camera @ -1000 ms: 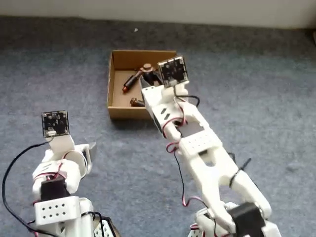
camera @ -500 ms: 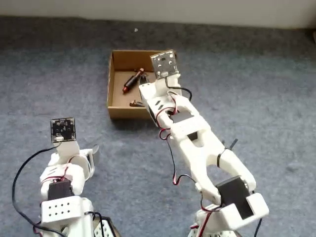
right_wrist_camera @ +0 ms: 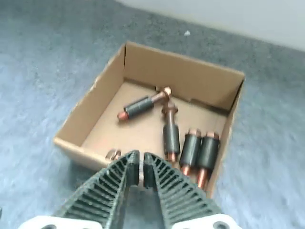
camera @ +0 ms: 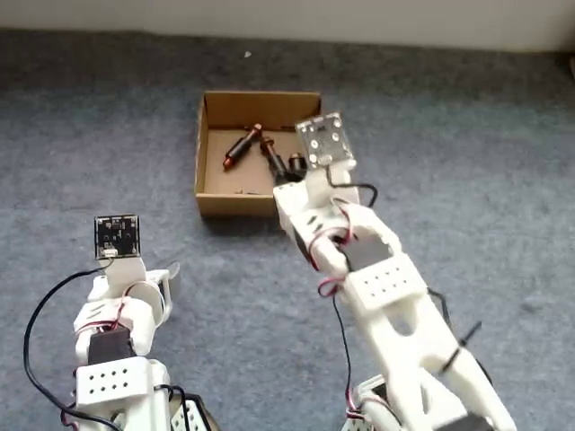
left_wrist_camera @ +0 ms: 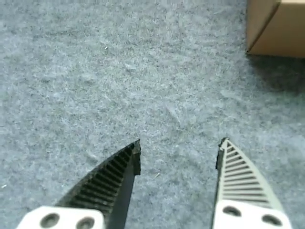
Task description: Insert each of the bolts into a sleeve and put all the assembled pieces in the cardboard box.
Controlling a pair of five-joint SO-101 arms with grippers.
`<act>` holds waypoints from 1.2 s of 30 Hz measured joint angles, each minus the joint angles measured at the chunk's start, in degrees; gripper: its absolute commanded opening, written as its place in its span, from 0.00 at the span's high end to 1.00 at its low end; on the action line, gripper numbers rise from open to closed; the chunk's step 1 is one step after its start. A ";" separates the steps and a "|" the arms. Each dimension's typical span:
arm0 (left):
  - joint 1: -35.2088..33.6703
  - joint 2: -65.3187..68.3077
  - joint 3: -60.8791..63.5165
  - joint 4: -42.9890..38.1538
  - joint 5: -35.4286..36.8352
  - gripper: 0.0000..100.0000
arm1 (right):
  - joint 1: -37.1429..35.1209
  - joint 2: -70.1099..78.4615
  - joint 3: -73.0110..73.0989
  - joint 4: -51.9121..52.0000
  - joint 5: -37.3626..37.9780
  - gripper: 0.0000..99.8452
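Cardboard box [right_wrist_camera: 186,71] holds 5 bolts [right_wrist_camera: 171,136]; right gripper [right_wrist_camera: 140,155] closed, left gripper [left_wrist_camera: 178,143] wide, both empty.

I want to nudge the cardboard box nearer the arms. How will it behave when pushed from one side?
The cardboard box looks thin-walled and open-topped, so probably light, with walls that may flex. The grey carpet looks fuzzy, so the box would likely drag rather than glide. The bolt-and-sleeve pieces inside are round and loose, so may roll.

Right arm [camera: 346,238] overhangs one corner of the open cardboard box [camera: 200,148].
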 measured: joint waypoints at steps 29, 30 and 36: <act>2.37 0.00 0.79 0.00 -0.35 0.73 | 12.40 -68.75 38.15 28.75 0.00 0.99; 3.16 0.00 0.79 0.00 -0.35 0.73 | 13.27 -69.10 39.03 28.75 0.00 0.99; 7.65 0.00 1.14 -0.18 -0.35 0.73 | 17.05 -69.80 44.31 28.75 0.00 0.99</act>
